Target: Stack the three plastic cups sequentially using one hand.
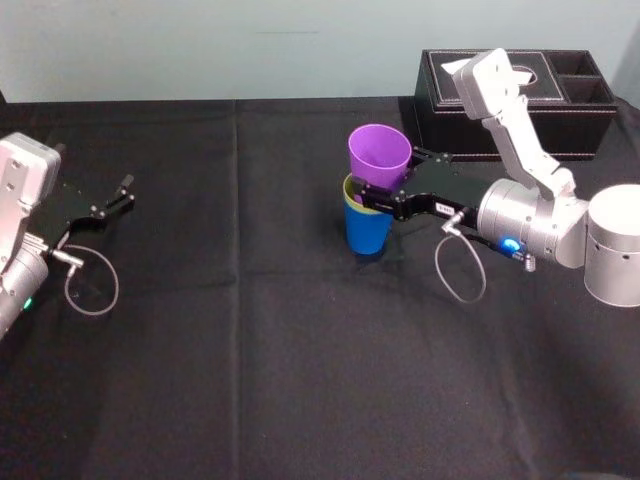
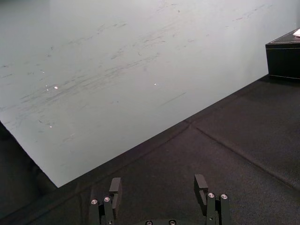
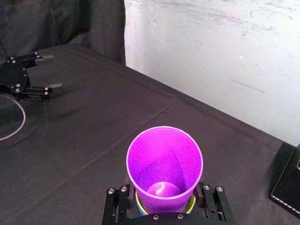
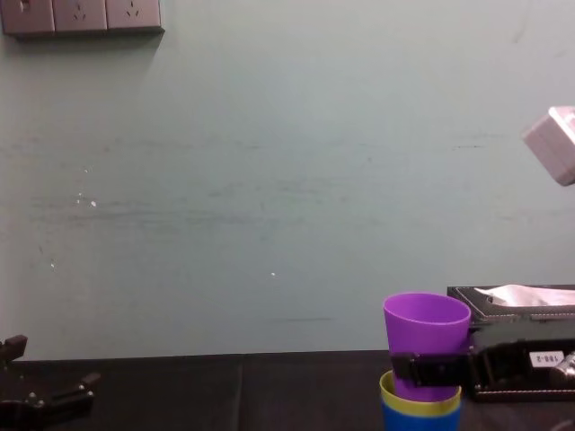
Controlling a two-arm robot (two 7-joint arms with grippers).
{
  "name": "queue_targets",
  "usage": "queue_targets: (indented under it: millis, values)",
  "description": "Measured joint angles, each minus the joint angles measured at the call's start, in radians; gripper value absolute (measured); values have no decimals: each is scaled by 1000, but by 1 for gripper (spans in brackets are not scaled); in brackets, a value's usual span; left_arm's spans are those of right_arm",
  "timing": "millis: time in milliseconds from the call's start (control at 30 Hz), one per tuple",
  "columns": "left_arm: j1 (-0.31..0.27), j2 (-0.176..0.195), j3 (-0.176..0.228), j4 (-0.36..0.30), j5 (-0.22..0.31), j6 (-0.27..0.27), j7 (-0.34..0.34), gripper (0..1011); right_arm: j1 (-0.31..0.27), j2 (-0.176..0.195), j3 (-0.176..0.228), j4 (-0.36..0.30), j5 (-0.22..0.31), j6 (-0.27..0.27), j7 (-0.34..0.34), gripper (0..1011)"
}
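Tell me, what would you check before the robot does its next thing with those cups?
1. Grip: ok. The right gripper is clamped around the purple cup.
2. Base of the stack: ok. The yellow-green cup sits deep in the blue cup, with just its rim showing.
3. Alignment: ok. The purple cup's bottom is inside the yellow-green rim.
4. Purple cup fully seated: not ok. Most of it stands above that rim.
5. Other arm out of the way: ok. The left gripper is open, at the table's left, far from the cups.
6. Tissue box: ok. It stands behind the stack, apart from it.
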Motion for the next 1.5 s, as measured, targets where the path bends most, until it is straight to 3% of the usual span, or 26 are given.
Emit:
queue_targets:
  millis: [567, 1000, 1333, 1500]
  values:
    - [0, 0, 0, 0, 0, 0, 0, 1010, -7, -8, 1, 16, 0, -5, 0, 718]
    - [0, 0, 0, 0, 0, 0, 0, 1010, -6, -7, 1, 13, 1, -4, -1, 1004]
    - [0, 0, 0, 0, 0, 0, 0, 1010, -6, -7, 1, 12, 1, -4, -1, 1004]
    - [0, 0, 0, 0, 0, 0, 0, 1010, -22, -4, 14, -8, 8, -34, -1, 1004]
